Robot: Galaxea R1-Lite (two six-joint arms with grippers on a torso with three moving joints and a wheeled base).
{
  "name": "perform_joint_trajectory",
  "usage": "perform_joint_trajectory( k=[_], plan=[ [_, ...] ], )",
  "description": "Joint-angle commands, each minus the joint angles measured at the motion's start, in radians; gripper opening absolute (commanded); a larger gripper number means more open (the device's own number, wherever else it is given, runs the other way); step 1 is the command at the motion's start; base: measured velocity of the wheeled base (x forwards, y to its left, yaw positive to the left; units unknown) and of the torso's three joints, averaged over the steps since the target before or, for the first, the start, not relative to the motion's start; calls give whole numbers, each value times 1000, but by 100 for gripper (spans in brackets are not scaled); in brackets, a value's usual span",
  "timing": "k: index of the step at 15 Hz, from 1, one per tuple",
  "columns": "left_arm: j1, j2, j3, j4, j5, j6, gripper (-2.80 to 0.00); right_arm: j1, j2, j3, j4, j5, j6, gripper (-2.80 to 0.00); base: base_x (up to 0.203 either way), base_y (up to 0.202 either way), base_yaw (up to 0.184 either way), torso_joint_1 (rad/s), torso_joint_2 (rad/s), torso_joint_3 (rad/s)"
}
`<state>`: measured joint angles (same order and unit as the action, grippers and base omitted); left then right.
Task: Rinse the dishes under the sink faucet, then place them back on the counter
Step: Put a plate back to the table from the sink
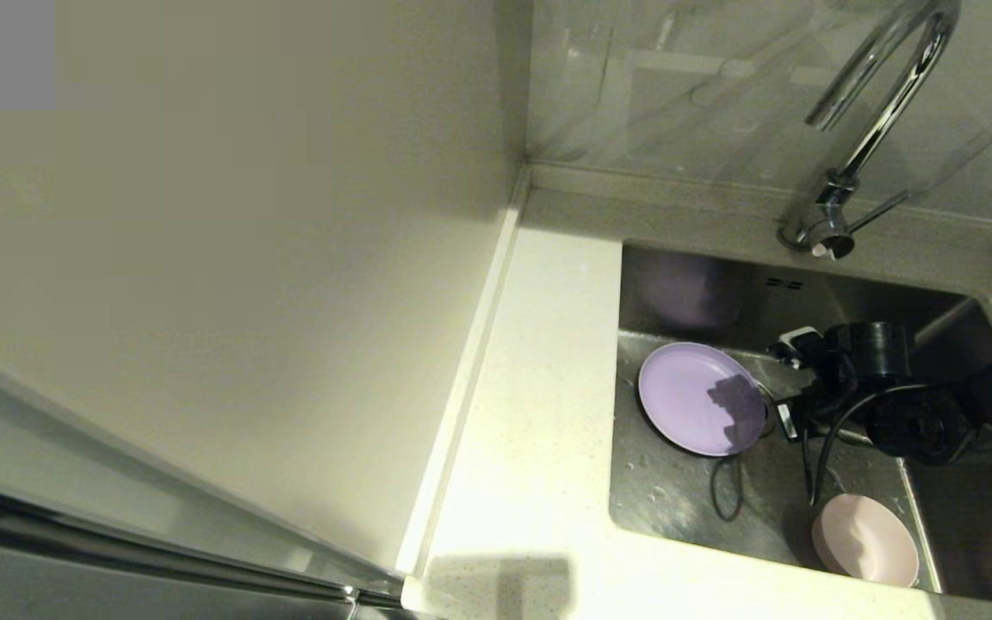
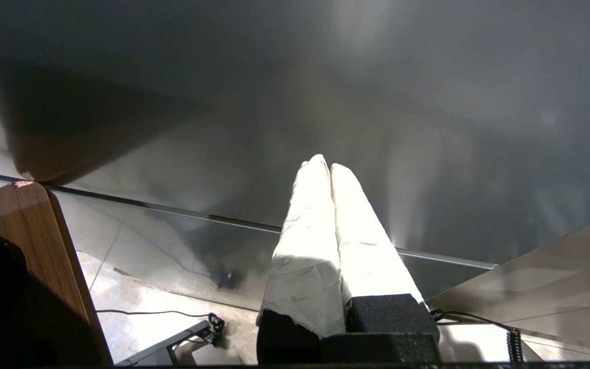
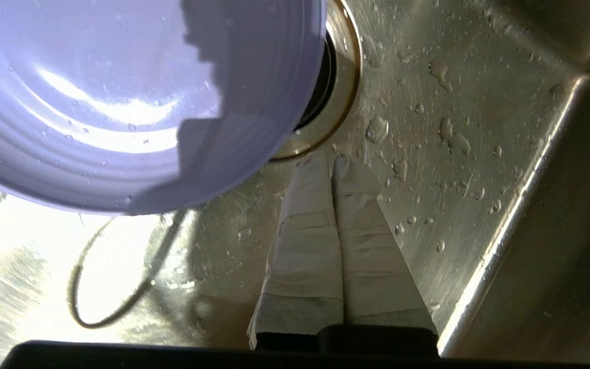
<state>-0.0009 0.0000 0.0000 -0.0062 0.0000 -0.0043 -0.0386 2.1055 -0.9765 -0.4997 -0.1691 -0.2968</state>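
The right gripper (image 3: 332, 164) is down inside the sink (image 1: 685, 499), clenched on nothing, its two wrapped fingers pressed together with the tips just beside the drain strainer (image 3: 343, 77) and the rim of the lavender plate (image 1: 698, 398). In the head view the plate lies flat on the sink floor at about 9 o'clock from the gripper, its near edge overlapping the strainer, and the pink bowl (image 1: 866, 538) sits at about 6 o'clock, near the front wall of the basin. No mug shows in any view. The faucet (image 1: 875, 112) arches above at 12 o'clock, and no water can be seen running. The left gripper (image 2: 328, 171) is parked away from the sink, fingers pressed together and empty.

The main risk, as I judge it, is the grasp itself: the plate lies flat on wet steel dotted with droplets, so closed fingers nudging its rim would likely slide it across the basin instead of lifting it. The gripper has to open before it can take the edge. A thin, wet rim could also slip out mid-lift and drop back, or knock the bowl. The loose black cable (image 1: 724, 491) hanging from the right arm could snag the plate or get wet. The table (image 1: 539, 387), at 9 o'clock from the sink, carries no dishes yet
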Motion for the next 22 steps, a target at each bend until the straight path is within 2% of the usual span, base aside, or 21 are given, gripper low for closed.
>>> perform_joint_trajectory(
  k=[1,4,7,10,13,14,18,22],
  plan=[
    [-1,0,3,0,0,0,-280,2,18,-14,-5,2,0,-280,0,0,0,0,0,0],
    [1,0,3,0,0,0,-280,5,79,-58,-8,11,13,-280,0,0,0,0,0,0],
    [-1,0,3,-1,0,0,-280,20,90,-90,-39,83,30,-280,0,0,0,0,0,0],
    [-1,0,2,-1,0,0,-280,23,91,-142,-40,89,69,-280,0,0,0,0,0,0],
    [1,0,3,0,0,0,-280,22,98,-169,-42,105,68,-280,0,0,0,0,0,0],
    [1,0,3,0,0,0,-280,22,107,-169,-40,111,61,0,0,0,0,0,0,0],
    [1,0,3,-1,0,0,-280,22,188,-227,-38,105,24,0,0,0,0,0,0,0],
    [0,0,2,0,0,0,-280,20,224,-303,-30,101,19,0,0,0,0,0,0,0]
  ],
)
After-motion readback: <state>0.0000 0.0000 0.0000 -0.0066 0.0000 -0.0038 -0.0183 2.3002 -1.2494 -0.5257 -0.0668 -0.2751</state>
